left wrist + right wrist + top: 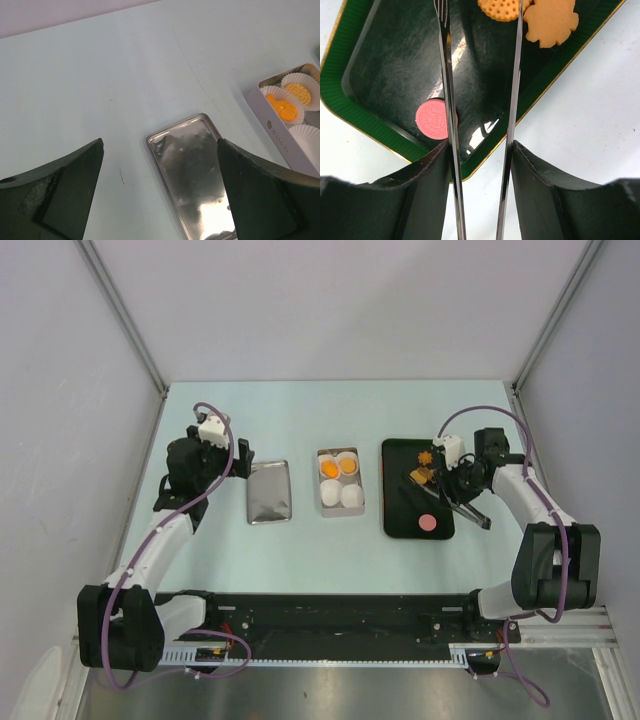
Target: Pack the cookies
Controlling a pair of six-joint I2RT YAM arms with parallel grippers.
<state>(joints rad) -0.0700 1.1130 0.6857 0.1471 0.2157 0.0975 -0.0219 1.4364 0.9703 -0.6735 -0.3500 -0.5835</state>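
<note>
On the dark green tray (392, 490) lie three orange cookies (425, 456) and one pink round cookie (427, 523). In the right wrist view the pink cookie (432, 119) lies left of the tongs, with a round orange cookie (501, 7) and a flower-shaped one (551, 20) at the top. My right gripper (455, 480) (480, 150) is shut on metal tongs (449, 75), whose arms stand apart over the tray. The box (340, 481) holds white paper cups, two with orange cookies (328, 469) (282, 107). My left gripper (235, 462) (160, 145) is open and empty.
A shiny silver lid (269, 491) lies flat left of the box, just below my left gripper; it also shows in the left wrist view (195, 160). The box's side (280, 140) is at the right there. Grey walls close in the table on three sides.
</note>
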